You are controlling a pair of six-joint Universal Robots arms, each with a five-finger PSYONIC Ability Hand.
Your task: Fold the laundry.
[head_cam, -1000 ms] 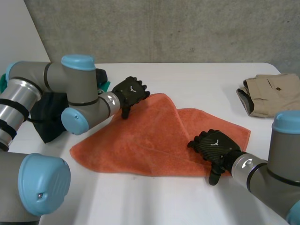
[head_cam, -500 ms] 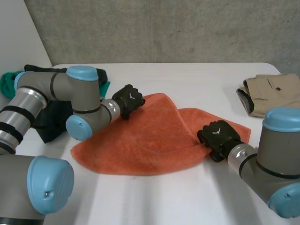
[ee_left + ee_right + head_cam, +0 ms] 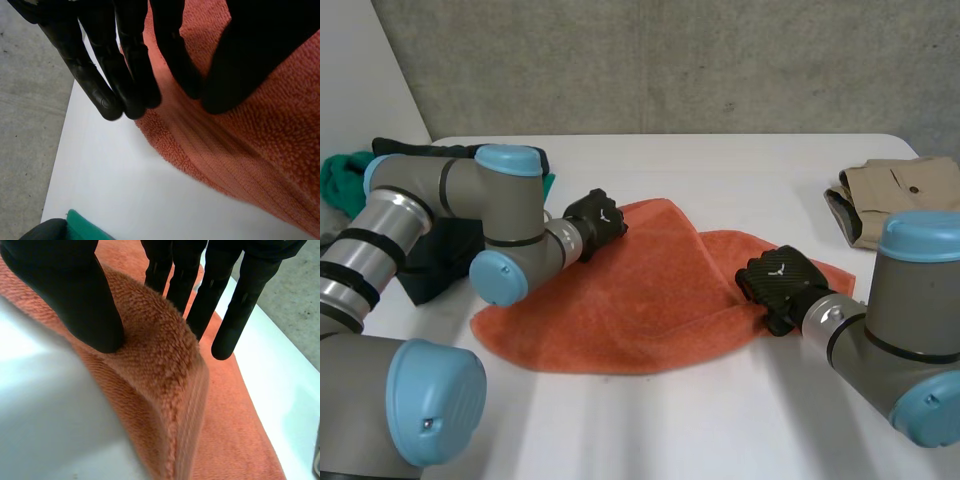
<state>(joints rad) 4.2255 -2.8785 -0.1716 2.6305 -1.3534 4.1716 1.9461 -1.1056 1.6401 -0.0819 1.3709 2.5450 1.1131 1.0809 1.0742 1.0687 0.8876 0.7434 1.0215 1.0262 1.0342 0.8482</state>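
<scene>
The orange towel (image 3: 640, 290) lies spread at the middle of the white table (image 3: 720, 165), partly doubled over, with one flap folded across its centre; the left hand (image 3: 595, 222) sits on the towel's edge at about 11 o'clock, its arm reaching in from 9 o'clock. In the left wrist view its fingers (image 3: 132, 75) are straight and close together, tips at the towel's border, and the thumb presses the cloth just beside them, so that a narrow strip of towel is pinched between thumb and fingers. The right hand (image 3: 782, 283) is at the towel's 3 o'clock edge; in the right wrist view its fingers (image 3: 227, 315) stand slightly apart on one side of a raised ridge of towel and the thumb bears on the other side, so the ridge is clamped between them and lifted off the table. A folded beige garment (image 3: 905, 200) rests at the table's 2 o'clock, well apart from the towel; a dark garment (image 3: 430, 255) and a green cloth (image 3: 340, 175) lie at 9 o'clock, behind the left arm.
</scene>
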